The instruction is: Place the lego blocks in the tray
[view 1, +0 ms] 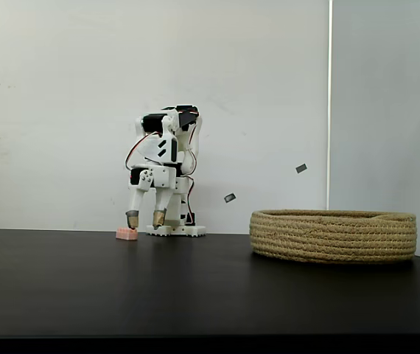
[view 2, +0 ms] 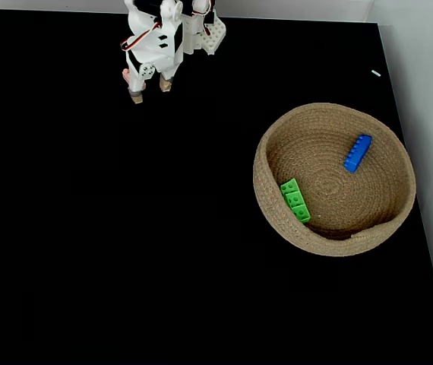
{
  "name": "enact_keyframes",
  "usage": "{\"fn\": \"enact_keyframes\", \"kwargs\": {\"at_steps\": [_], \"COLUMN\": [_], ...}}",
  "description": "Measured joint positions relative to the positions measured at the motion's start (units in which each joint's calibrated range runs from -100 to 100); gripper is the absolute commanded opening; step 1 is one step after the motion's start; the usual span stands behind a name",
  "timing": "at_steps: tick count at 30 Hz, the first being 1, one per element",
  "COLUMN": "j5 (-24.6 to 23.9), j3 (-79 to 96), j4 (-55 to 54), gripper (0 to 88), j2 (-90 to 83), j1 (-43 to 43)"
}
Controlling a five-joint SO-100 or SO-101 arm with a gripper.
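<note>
pink brick (view 1: 127,233): a small hard plastic block with studs on top, light and stiff by the look of it. smooth sides, so i judge it could slip or skid on the table if pinched off-centre.
where to hold: across its two flat side faces, low on the body, not on the studs.
brick's place: on the black table (view 1: 195,287), far side, just left of the arm's base in the side-on fixed view. in the top-down fixed view it is mostly hidden behind the gripper (view 2: 150,91).
gripper: jaws spread wide, tips pointing down, holding nothing (view 1: 145,219).
brick to gripper: in the side-on view the brick sits right under the left fingertip, not centred between the two. whether the tip touches it, i cannot tell.
next move, as i judge it: shift left so the brick sits between the fingers, then close.
blue brick (view 2: 358,153): already in the tray (view 2: 266,144), far right part.
green brick (view 2: 295,200): in the tray too, against the left wall.
tray: well off to the right of the arm.
</note>
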Motion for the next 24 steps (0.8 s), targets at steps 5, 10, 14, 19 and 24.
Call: {"fn": "enact_keyframes", "kwargs": {"at_steps": [5, 10, 14, 19, 24], "j5": [-0.5, 1.4, 4.4, 7.4, 8.7], "j3": [4.7, 8.3, 8.3, 12.2, 16.1], "j4": [0.2, -0.3, -0.6, -2.9, -4.4], "gripper": [17.2, 25.4, 29.6, 29.4, 28.5], "j2": [-5.3, -12.0, -13.1, -14.8, -16.3], "j1": [0.4, 3.0, 4.3, 6.7, 7.7]}}
